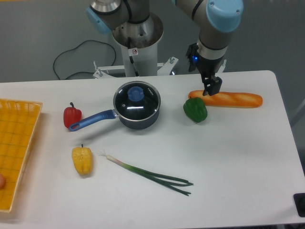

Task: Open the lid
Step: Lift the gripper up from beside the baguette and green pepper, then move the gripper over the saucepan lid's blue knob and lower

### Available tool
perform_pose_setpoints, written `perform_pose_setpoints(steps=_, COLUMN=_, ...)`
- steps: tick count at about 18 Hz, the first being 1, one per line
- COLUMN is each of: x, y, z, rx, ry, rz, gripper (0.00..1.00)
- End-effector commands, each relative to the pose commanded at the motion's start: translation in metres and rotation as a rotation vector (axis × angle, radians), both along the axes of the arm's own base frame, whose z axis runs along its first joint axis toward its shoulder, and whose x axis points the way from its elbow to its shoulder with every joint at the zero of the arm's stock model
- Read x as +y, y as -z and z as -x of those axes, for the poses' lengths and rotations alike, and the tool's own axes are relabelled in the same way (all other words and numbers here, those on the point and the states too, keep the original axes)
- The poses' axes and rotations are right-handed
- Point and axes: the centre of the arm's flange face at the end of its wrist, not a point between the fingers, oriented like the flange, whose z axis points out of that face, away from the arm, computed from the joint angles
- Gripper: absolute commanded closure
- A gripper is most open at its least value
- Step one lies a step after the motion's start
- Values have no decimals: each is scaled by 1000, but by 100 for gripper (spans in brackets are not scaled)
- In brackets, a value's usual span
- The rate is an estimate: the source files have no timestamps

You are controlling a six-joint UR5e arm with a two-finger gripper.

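1. Scallion [148,172] lies nearest the cam, on the table [238,157]; yellow pepper [82,160] to its left, edge of a yellow basket [16,143] far left.
2. Mid-table: saucepan [137,106] w/ blue handle pointing toward the red pepper [72,116]. Lid [137,99] sits seated on the pan, blue knob [136,93] centred. Not yet lifted.
3. Right of the pan: green pepper [195,109], w/ a baguette [228,98] just behind it.
4. Gripper [211,86] hangs over the baguette's left end, well apart from the lid. Nothing held; fingertips look close together, but can't tell from this angle whether they're spread or clenched.
5. Risks, my read: the route to the knob passes over the green pepper, so a low sweep could knock it. Knob is small and smooth, so an off-centre pinch may slip or tilt the lid. Off-centre pull could also drag the pan.
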Motion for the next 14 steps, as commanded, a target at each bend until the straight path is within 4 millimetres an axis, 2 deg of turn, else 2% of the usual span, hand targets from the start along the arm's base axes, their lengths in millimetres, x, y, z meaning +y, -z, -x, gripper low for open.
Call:
perform_pose_setpoints(steps=3, x=0, y=9, z=-5, rx=-17, ry=-60, rz=12, gripper=0)
perform_pose_setpoints(steps=5, x=12, y=13, z=-13, rx=-28, ry=-62, rz=11, gripper=0)
perform_pose_setpoints(steps=9, x=33, y=21, z=-25, rx=-31, ry=-179, rz=17, gripper=0)
perform_pose_setpoints(steps=14, x=50, y=29, z=-43, rx=-41, ry=-135, rz=28, gripper=0)
